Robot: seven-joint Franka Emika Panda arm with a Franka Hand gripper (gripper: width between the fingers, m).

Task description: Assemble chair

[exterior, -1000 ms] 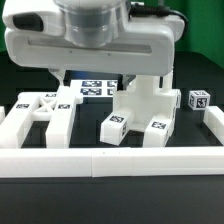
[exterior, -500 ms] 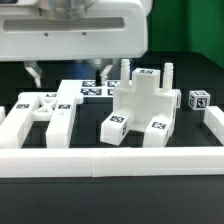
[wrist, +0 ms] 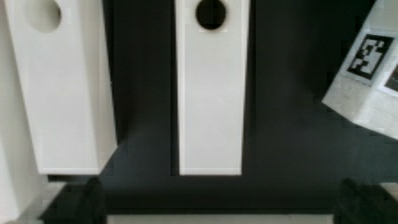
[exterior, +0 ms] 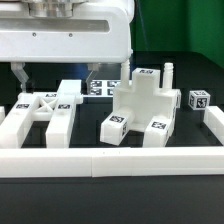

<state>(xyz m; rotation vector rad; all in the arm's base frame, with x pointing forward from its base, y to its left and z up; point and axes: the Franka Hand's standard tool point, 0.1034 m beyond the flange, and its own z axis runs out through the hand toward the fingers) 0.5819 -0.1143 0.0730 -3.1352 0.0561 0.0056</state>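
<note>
While hand (exterior: 56,76) hangs spread apart, empty | X-braced frame (exterior: 45,108) lies flat, long axis toward camera

The border rail (exterior: 110,160) is walling off the front. The X-braced frame (exterior: 45,108) and the part-built chair (exterior: 148,100) are crowding the middle, leaving a narrow dark lane between them. The claw (exterior: 55,72) is hanging spread wide over the frame.
</note>
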